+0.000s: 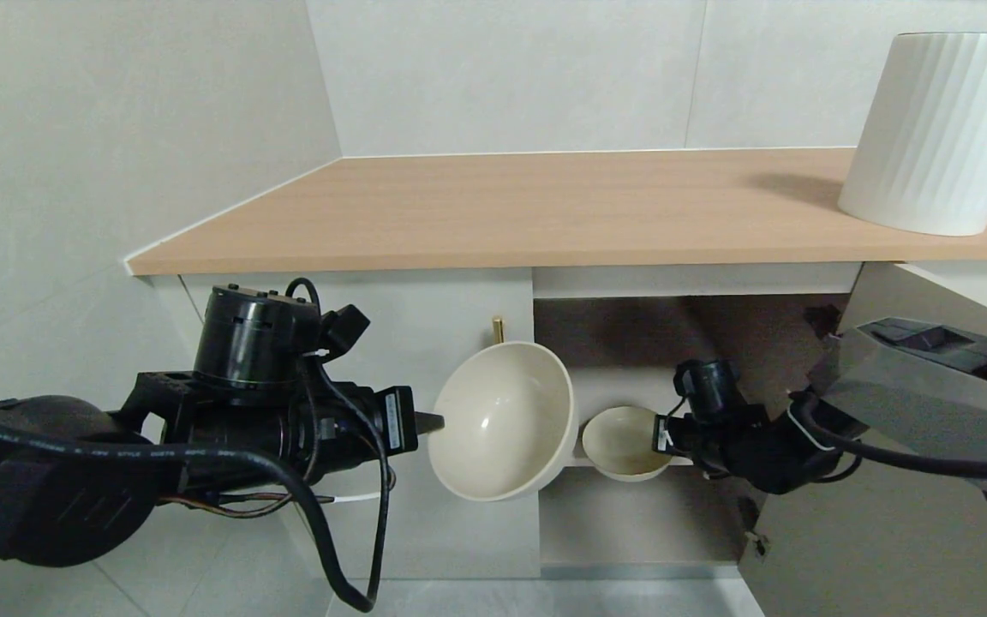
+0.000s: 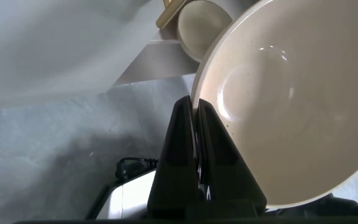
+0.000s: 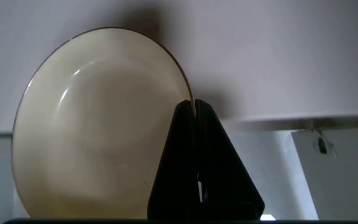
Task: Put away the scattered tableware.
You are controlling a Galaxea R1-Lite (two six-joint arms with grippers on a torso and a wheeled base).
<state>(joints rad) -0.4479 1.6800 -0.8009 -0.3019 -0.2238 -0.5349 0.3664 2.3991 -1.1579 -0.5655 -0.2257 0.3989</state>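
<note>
The large bowl point(image 1: 502, 424) is hanging tilted, its rim clamped in the left gripper point(image 1: 432, 422), left of the open cabinet point(image 1: 699, 330); the right gripper point(image 1: 660, 439) is pinching the small bowl point(image 1: 626, 441) farther in above the shelf point(image 1: 622, 386), likely for setting down.

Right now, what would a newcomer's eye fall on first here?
Two cream bowls, each pinched by its rim: the big bowl is in the left fingers before the cupboard, and the small bowl is in the right fingers in its open side. A ribbed white tub stands on the wooden counter above.
</note>
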